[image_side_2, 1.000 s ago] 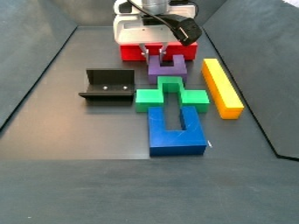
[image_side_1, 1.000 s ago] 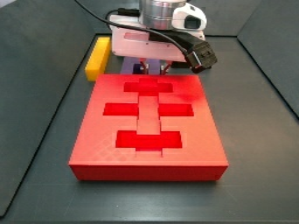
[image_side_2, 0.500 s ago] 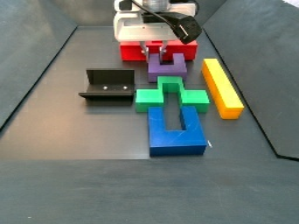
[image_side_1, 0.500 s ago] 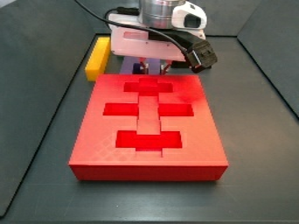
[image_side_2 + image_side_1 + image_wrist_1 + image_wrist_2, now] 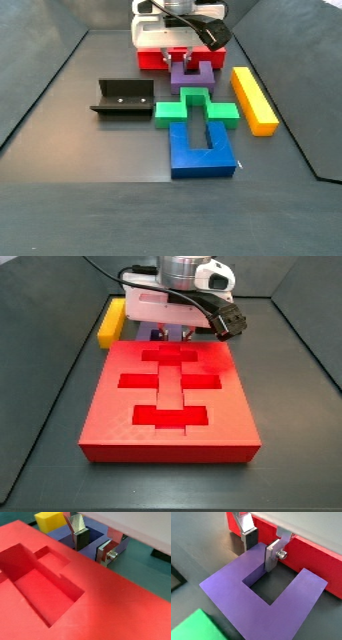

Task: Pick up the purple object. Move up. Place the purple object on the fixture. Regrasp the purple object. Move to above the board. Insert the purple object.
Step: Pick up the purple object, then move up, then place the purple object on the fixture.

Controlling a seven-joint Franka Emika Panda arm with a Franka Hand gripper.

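The purple object [image 5: 191, 73], a U-shaped block, lies flat on the floor just in front of the red board's [image 5: 150, 59] edge. It also shows in a wrist view [image 5: 234, 592]. My gripper [image 5: 179, 56] is down on it, and also shows in a side view [image 5: 171, 330] behind the board [image 5: 170, 396]. In a wrist view my gripper [image 5: 259, 547] straddles one prong: one finger [image 5: 272, 554] stands in the notch, the other finger [image 5: 247, 539] outside, pressed against the prong. The jaws are closed on the prong. The black fixture [image 5: 124, 98] stands to the left, apart.
A green cross-shaped block [image 5: 198, 128] and a blue U-shaped block lie in front of the purple object. A yellow bar [image 5: 254, 98] lies to its right and also shows behind the board [image 5: 114, 319]. Dark walls ring the floor.
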